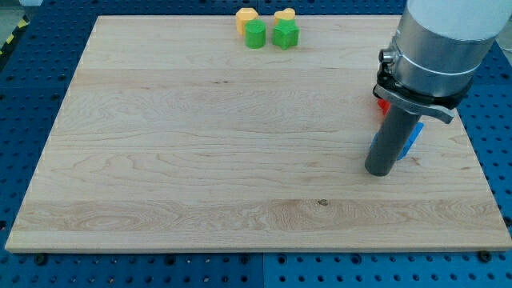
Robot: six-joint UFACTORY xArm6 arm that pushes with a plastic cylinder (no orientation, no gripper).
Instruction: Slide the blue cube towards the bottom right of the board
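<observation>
The blue cube lies at the view's right on the wooden board, mostly hidden behind my rod. My tip rests on the board just left of and slightly below the blue cube, close to it or touching it; I cannot tell which. A red block peeks out behind the arm, just above the blue one; its shape is hidden.
At the view's top edge sit two yellow blocks, with a green cylinder-like block and a green star-like block just below them. A blue perforated table surrounds the board.
</observation>
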